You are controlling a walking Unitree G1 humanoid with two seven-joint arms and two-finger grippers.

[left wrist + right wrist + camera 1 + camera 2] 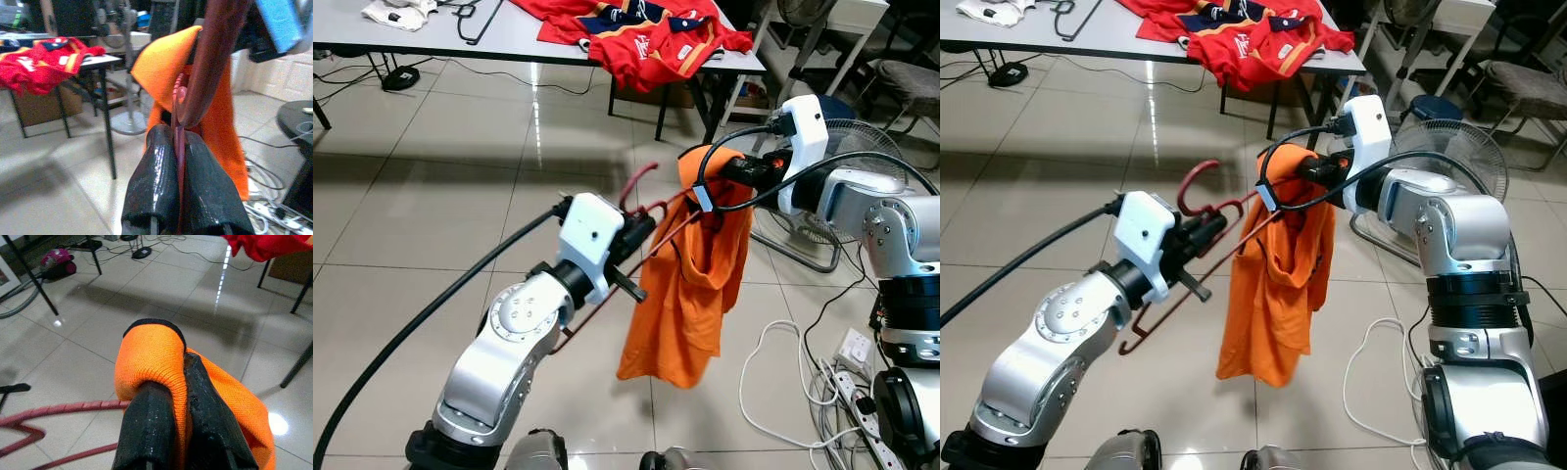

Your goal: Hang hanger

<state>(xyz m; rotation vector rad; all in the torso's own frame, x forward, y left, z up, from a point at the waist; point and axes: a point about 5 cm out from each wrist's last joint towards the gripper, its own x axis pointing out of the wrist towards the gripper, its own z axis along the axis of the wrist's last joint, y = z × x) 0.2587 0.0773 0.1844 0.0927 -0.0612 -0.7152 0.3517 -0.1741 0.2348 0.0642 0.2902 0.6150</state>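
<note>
Above the tiled floor [431, 196], the left gripper [641, 230] is pinching a dark red hanger [1209, 211] between its pressed-together fingers [156, 181], holding it tilted in mid-air with the hook pointing up. Just beside it, the right gripper [1304, 168] is clamping a fold of an orange shirt [690, 294], whose cloth is draping down over the hanger's far end. Beyond both arms, a grey table [431, 49] is carrying red clothing [646, 34] near its right corner.
</note>
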